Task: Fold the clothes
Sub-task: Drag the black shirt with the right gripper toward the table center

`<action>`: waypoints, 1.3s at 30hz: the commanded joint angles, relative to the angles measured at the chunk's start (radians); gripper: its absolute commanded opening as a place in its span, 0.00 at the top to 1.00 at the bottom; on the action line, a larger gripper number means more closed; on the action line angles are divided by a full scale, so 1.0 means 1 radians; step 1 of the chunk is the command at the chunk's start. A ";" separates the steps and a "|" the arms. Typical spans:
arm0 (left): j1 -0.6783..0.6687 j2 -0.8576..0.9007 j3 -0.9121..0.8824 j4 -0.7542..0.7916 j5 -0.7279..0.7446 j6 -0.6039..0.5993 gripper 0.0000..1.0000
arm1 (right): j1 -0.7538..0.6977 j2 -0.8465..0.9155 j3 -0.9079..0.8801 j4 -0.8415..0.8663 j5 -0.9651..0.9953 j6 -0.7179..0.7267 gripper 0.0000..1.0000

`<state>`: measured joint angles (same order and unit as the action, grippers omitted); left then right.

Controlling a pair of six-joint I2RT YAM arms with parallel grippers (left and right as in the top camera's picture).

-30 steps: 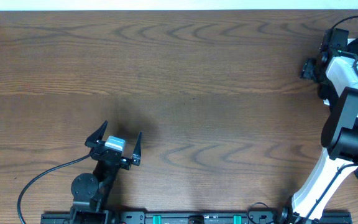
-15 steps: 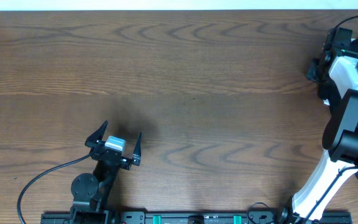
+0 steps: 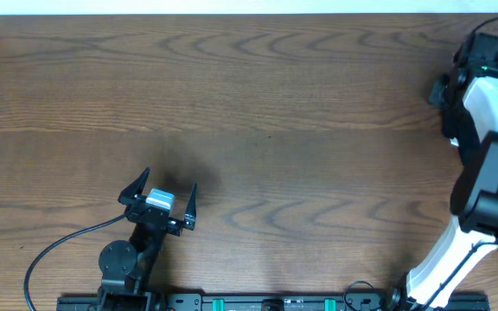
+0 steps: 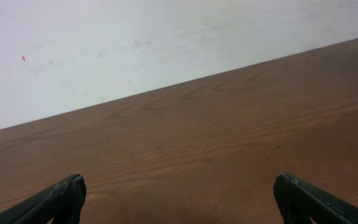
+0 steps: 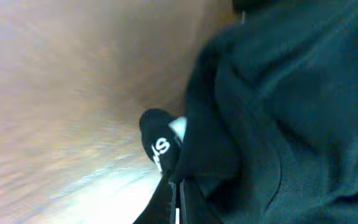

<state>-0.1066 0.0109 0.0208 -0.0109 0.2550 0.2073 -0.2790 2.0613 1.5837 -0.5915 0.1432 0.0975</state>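
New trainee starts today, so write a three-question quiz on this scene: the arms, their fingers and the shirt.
1. True or false: the left fingers stand wide open with nothing between them.
2. In the right wrist view, what are the right fingers shut on? A) a white towel B) the black T-shirt C) a cardboard box
3. In the overhead view, at which side of the table is the right arm?
Key: 1 true; 2 B; 3 the right side, at the table's edge.
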 commanded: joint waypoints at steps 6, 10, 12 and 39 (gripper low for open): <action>-0.003 -0.007 -0.017 -0.034 0.006 0.006 0.02 | 0.098 -0.284 0.021 -0.052 -0.153 -0.002 0.99; -0.003 -0.007 -0.017 -0.034 0.006 0.006 0.02 | 0.219 -0.328 0.021 -0.104 -0.197 -0.002 0.99; -0.003 -0.007 -0.017 -0.034 0.006 0.006 0.02 | 0.271 -0.324 0.021 -0.119 -0.226 -0.001 0.99; -0.003 -0.007 -0.017 -0.034 0.006 0.006 0.02 | 1.177 -0.057 0.019 0.011 -0.328 0.043 0.98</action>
<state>-0.1066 0.0109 0.0208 -0.0113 0.2550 0.2073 0.8970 2.0361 1.5940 -0.5827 -0.1802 0.1654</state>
